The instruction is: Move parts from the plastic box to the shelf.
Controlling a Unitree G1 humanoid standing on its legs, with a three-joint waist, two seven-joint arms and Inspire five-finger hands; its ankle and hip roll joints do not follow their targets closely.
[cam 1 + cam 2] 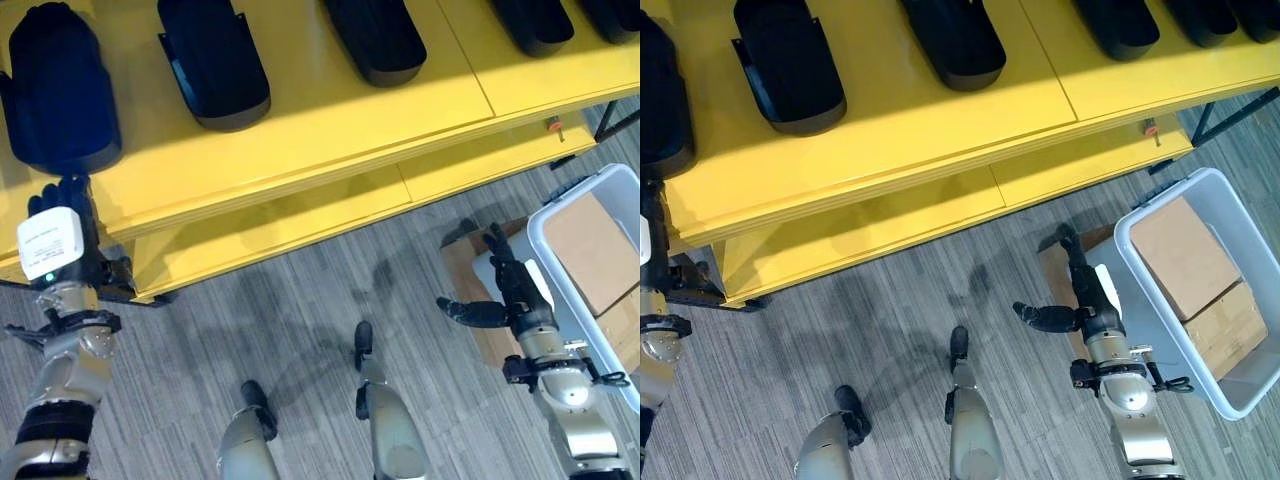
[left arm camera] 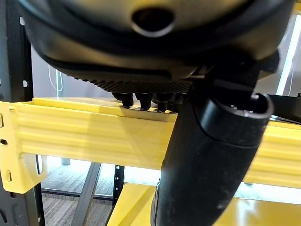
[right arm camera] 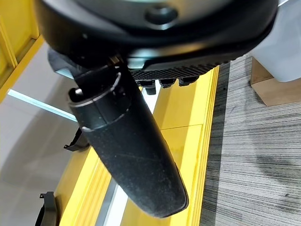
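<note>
Several black moulded parts lie on top of the yellow shelf (image 1: 330, 110), among them one at the far left (image 1: 55, 85) and one beside it (image 1: 215, 60). My left hand (image 1: 58, 225), with a white cover on it, reaches up to the shelf's front edge just below the far-left part. Its fingers (image 2: 146, 99) are straight and rest on that edge, holding nothing. The white plastic box (image 1: 1168, 197) stands on a brown carton at the right with brown cardboard pieces (image 1: 1180, 255) inside. My right hand (image 1: 510, 290) hangs open beside the box's left wall, thumb spread, empty.
A lower yellow shelf board (image 1: 300, 215) juts out under the top one. A brown carton (image 1: 462, 262) sits on the grey floor under the box. A black shelf leg (image 1: 610, 115) stands at the right end.
</note>
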